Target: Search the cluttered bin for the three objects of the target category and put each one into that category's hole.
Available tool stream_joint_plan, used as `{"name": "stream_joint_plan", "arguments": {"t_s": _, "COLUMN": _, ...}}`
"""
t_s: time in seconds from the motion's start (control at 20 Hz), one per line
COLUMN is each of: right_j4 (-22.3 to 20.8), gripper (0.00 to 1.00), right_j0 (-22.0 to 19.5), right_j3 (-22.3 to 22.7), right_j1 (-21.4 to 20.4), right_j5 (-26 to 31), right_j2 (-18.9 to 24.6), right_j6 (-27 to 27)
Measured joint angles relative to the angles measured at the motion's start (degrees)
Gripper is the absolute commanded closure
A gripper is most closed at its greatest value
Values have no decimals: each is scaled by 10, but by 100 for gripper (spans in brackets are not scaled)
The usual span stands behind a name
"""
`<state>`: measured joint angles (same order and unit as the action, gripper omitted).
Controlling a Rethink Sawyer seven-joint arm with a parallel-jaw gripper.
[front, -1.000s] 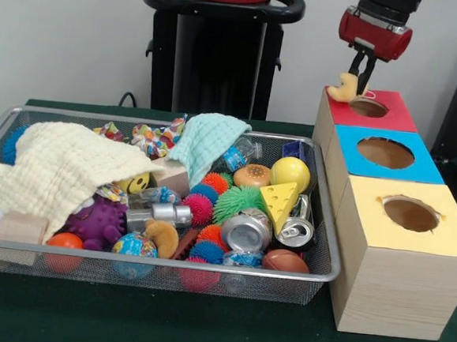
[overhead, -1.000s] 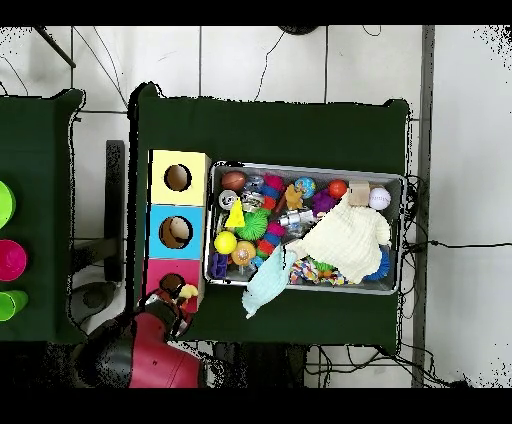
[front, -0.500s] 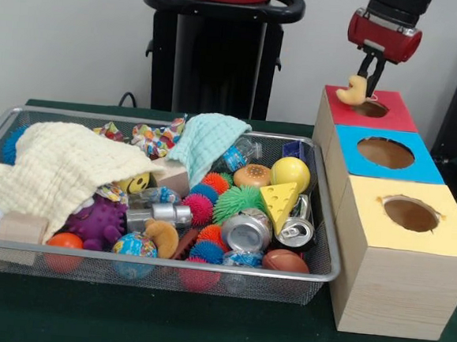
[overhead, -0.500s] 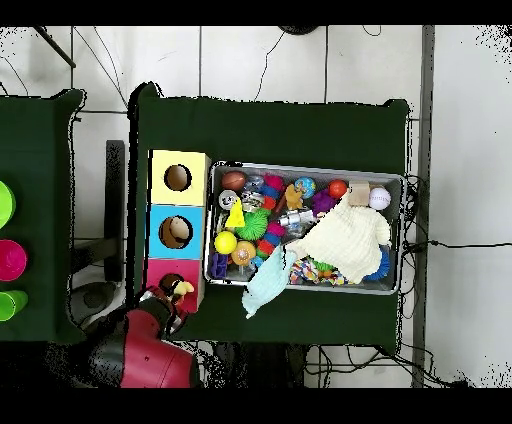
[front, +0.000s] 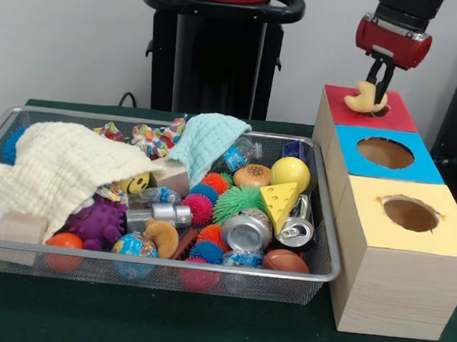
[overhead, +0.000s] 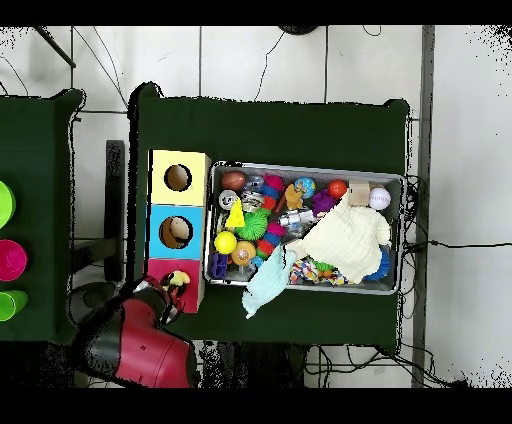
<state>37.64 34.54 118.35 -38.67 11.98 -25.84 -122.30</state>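
Note:
My gripper (front: 375, 86) hangs over the red-topped box (front: 352, 109) at the far end of the box row, shut on a small yellow curved toy (front: 367, 99). The toy is right above the red box's hole. From overhead, the gripper (overhead: 170, 291) and the yellow toy (overhead: 178, 279) sit over the red box (overhead: 190, 283). The wire bin (front: 157, 270) holds many toys: a cheese wedge (front: 280, 201), a burger (front: 253, 175), a yellow ball (front: 291, 173), crushed cans (front: 247, 229) and spiky balls (front: 240, 200).
A blue-topped box (front: 385, 155) and a yellow-topped box (front: 409, 214) with round holes stand beside the bin. A yellow cloth (front: 58, 169) and a teal cloth (front: 205, 141) cover part of the bin. A black stand (front: 218, 51) rises behind it.
My gripper has carried the yellow toy rightward in the front view, from the red box's left edge to directly over its hole.

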Motion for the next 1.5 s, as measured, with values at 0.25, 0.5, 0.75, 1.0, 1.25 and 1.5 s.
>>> {"name": "stream_joint_plan", "arguments": {"t_s": 0.25, "right_j4": 4, "gripper": 100, "right_j0": 0, "right_j3": -13, "right_j1": 4, "right_j5": 4, "right_j2": 0, "right_j6": 0}}
{"name": "stream_joint_plan", "arguments": {"t_s": 0.5, "right_j4": 5, "gripper": 100, "right_j0": 2, "right_j3": -36, "right_j1": 3, "right_j5": 25, "right_j2": -3, "right_j6": 0}}
{"name": "stream_joint_plan", "arguments": {"t_s": 0.75, "right_j4": 6, "gripper": 100, "right_j0": -1, "right_j3": -39, "right_j1": 3, "right_j5": 26, "right_j2": -3, "right_j6": 0}}
{"name": "stream_joint_plan", "arguments": {"t_s": 1.0, "right_j4": 6, "gripper": 100, "right_j0": -21, "right_j3": -38, "right_j1": 4, "right_j5": 21, "right_j2": 5, "right_j6": 0}}
{"name": "stream_joint_plan", "arguments": {"t_s": 1.25, "right_j4": 6, "gripper": 100, "right_j0": -53, "right_j3": -37, "right_j1": 3, "right_j5": 6, "right_j2": 14, "right_j6": 0}}
{"name": "stream_joint_plan", "arguments": {"t_s": 1.5, "right_j4": 5, "gripper": 100, "right_j0": -56, "right_j3": -34, "right_j1": 0, "right_j5": 5, "right_j2": 14, "right_j6": 0}}
